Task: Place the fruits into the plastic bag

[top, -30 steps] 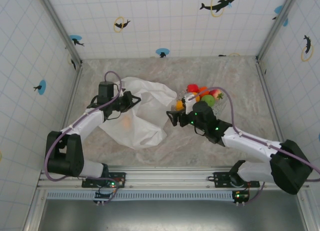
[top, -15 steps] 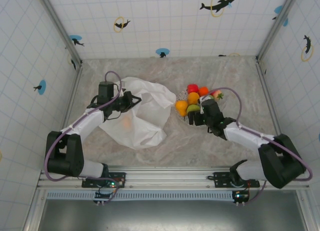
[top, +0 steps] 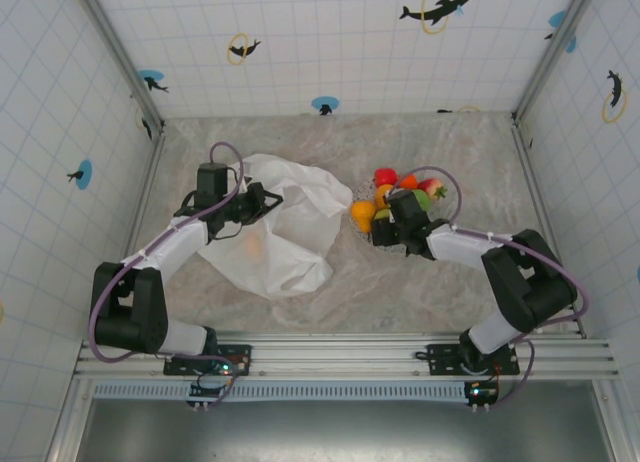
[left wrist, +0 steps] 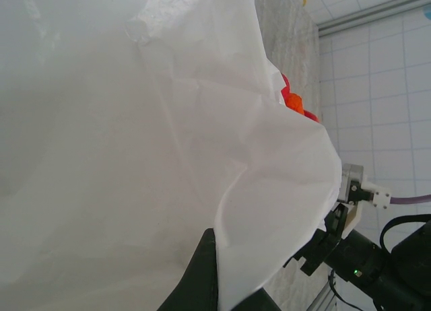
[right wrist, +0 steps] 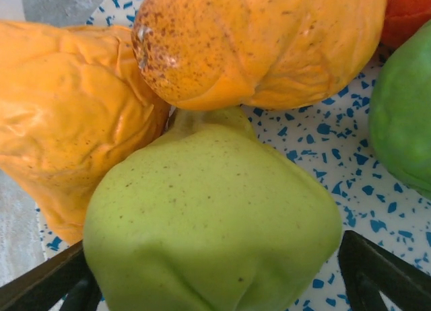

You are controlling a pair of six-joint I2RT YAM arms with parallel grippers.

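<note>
Fruits [top: 397,194]: heaped on speckled plate [right wrist: 337,156], right-centre of counter [top: 400,282], just beside the plastic bag [top: 290,237]. Pile = oranges, greens, reds, touching one another. An orange blotch [top: 255,244] shows thru the bag film, prob. a fruit already inside. Rest not yet bagged.

Right tool [top: 381,228]: at near edge of pile, low over plate. Wrist view: fingers [right wrist: 380,270] spread apart, one each side of green fruit [right wrist: 215,217], not closed on it. Can't tell if pads touch the skin. This fruit sits on the pile's outer side, so it's reachable w/o shoving the others, which is likely why it's the pick. It leans against orange fruits [right wrist: 262,42] behind it. 2nd green [right wrist: 404,102] lies to the right, bare plate btwn.

Left tool [top: 266,197]: clamped on upper edge of bag. Wrist view shows a fold of film pinched btwn dark fingers [left wrist: 204,274]. Judged purpose: keep the rim lifted so the mouth faces the plate & gives the other arm an opening. Bag body lies slack & crinkled on counter.

Step in hand: grasp of green fruit. Next needs a gentle close (round, may roll toward the oranges), then lift & carry across to bag mouth. Risks: nudging neighbours off plate; thin film sagging over the opening.
</note>
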